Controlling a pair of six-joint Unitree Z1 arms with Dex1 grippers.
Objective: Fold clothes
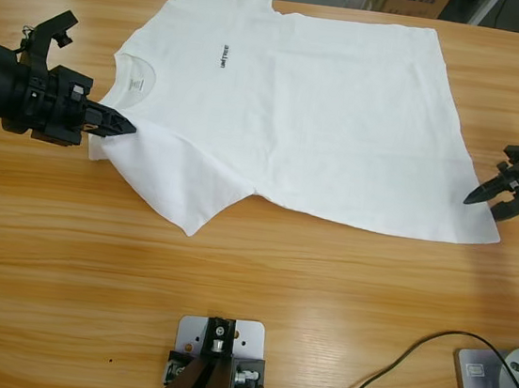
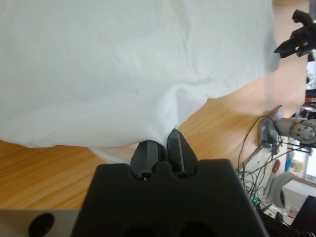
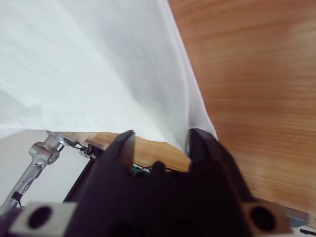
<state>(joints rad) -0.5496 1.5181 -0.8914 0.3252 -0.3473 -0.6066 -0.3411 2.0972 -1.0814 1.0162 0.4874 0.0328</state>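
1. On the wooden table [image 1: 257, 288], the white T-shirt [image 1: 326, 117] lies spread flat, its ribbed neck toward the left edge of the high view and its hem toward the right. A small dark line of text [image 1: 225, 55] sits on the chest.
2. Left gripper [image 1: 121, 125]: it enters from the left edge of the high view. Its jaws are pressed together at the shirt's shoulder, just beside the collar. In the left wrist view, the left gripper [image 2: 163, 143] has cloth meeting its two fingertips and bunching slightly above them; whether fabric is pinched between them cannot be confirmed.
3. Right gripper [image 1: 479, 193]: it enters from the right edge of the high view, at the hem, near the lower corner. In the right wrist view, the right gripper [image 3: 160, 140] has its jaws spread, with the shirt edge draped close against one jaw.
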